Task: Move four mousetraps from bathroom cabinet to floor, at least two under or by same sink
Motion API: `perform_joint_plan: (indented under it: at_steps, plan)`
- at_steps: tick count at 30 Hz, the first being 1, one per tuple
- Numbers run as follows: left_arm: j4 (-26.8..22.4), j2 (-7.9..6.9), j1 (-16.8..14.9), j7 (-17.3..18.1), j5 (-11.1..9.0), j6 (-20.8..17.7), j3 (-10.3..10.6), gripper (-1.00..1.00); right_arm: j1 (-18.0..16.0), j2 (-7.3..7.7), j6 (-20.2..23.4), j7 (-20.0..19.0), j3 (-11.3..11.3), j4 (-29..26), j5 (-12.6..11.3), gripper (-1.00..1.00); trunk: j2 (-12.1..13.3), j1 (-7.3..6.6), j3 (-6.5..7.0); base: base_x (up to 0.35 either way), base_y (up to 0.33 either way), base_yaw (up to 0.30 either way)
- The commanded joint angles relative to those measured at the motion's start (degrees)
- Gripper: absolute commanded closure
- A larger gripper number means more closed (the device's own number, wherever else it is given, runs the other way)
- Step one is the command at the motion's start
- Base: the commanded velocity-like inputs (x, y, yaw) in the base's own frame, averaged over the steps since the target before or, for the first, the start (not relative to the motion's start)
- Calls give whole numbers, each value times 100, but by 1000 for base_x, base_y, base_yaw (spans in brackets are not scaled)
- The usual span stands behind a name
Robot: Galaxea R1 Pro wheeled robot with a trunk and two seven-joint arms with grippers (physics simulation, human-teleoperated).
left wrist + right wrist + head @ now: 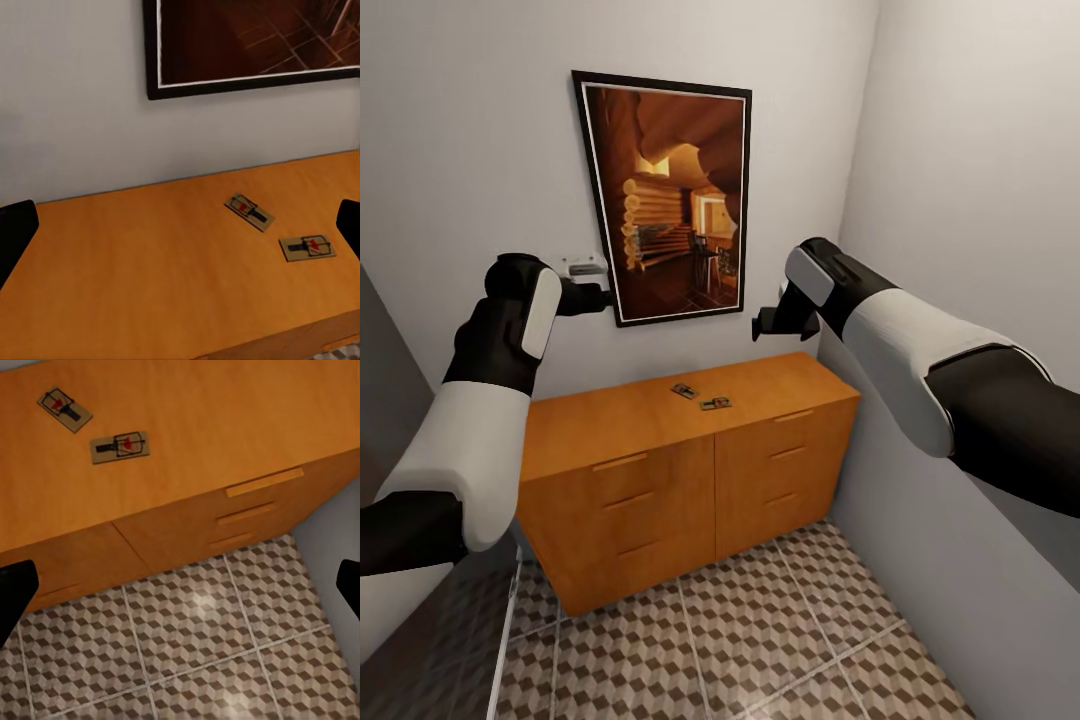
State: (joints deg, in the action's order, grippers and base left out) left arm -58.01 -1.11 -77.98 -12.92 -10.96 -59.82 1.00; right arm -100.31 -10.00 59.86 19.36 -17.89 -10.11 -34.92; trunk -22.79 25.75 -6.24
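My left claw [600, 297] and right claw [765, 322] hang wide open, empty. Walls hem the cabinet [660, 470] at twelve and three; floor [760, 640] lies open. Two flat tan mousetraps [700, 397] rest mid-top.

I see a narrow nook with plain pale grey walls [470, 150] on two sides. A dark-framed picture [668, 200] of a log-cabin interior hangs on the back wall. Beside it sits a small white fixture [582, 266], maybe a switch. At far left a dark panel [380, 380] edges in.
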Motion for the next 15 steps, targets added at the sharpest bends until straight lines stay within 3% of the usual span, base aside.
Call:
perform_joint_plan:
  at_steps: [1,9,15]
  plan:
    - [-1,-4,-6,-53,-61,-18,11,-100,-7,0,14,42,-30,5,-58,-100,-13,4,-13,2,1,0]
    - [14,-3,13,-53,-63,-18,13,-100,-3,0,14,42,-26,31,-58,-100,-13,4,-13,16,4,0]
    - [28,-3,36,-53,-64,-18,14,-100,0,0,14,37,-24,127,-58,-100,-13,4,-13,136,54,0]
